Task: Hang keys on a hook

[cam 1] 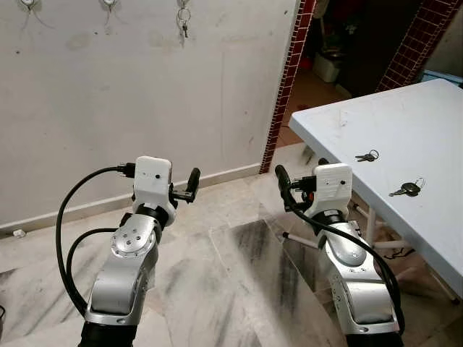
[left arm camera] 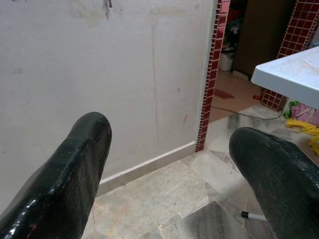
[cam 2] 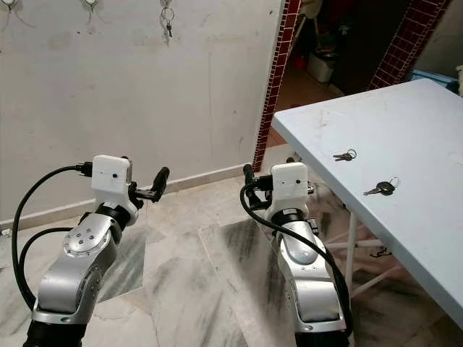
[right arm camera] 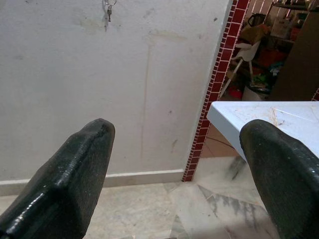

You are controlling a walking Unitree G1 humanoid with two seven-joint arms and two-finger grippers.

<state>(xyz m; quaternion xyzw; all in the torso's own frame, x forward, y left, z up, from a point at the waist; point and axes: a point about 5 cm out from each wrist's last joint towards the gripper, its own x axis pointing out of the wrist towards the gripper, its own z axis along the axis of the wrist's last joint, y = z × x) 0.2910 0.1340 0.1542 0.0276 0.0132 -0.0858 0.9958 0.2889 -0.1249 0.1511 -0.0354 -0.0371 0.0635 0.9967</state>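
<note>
On the white table to the robot's right, two sets of keys were seen lying flat and well apart from both grippers: a small key set farther from the robot, and a black-headed key set nearer the table's front edge. On the pale wall ahead, three hooks were mounted in a row near the top of the view; the rightmost hook already bore a ring of keys, while the other two hooks appeared bare.

Both arms were held raised in front of the body over the marble floor. The left gripper was pointed toward the wall, its two black fingers spread wide with nothing held between them. The right gripper was likewise spread wide and held nothing, aimed at the wall beside the red-tiled door frame, just beside the table's corner.
</note>
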